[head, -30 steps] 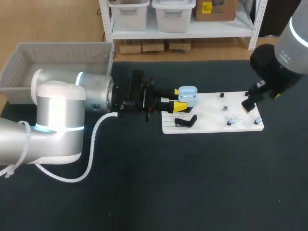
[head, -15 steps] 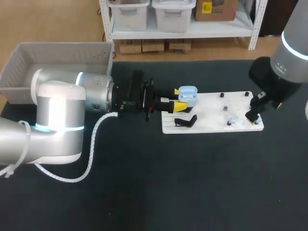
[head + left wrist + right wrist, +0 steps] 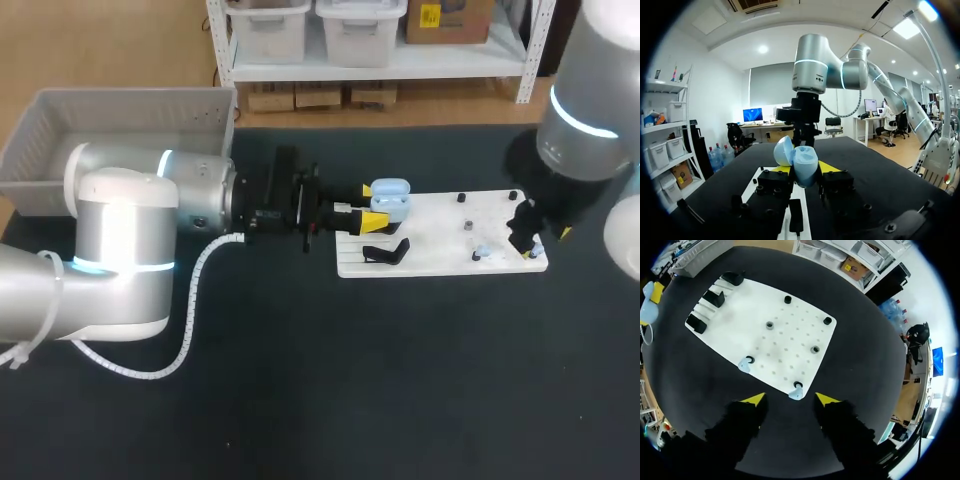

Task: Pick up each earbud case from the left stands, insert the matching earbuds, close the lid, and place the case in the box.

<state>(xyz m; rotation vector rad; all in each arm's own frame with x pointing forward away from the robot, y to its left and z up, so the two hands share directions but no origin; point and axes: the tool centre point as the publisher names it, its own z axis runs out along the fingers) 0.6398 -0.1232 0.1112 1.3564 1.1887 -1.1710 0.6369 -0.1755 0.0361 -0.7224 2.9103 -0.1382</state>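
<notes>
No text, label or number is legible on anything here.

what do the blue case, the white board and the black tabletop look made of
The case: probably moulded plastic, smooth with a soft sheen along its rounded shell. The board: likely rigid plastic or painted sheet, flat matte white with rows of small holes. The tabletop: seemingly a cloth or rubber mat, dull black with no reflections.
</notes>
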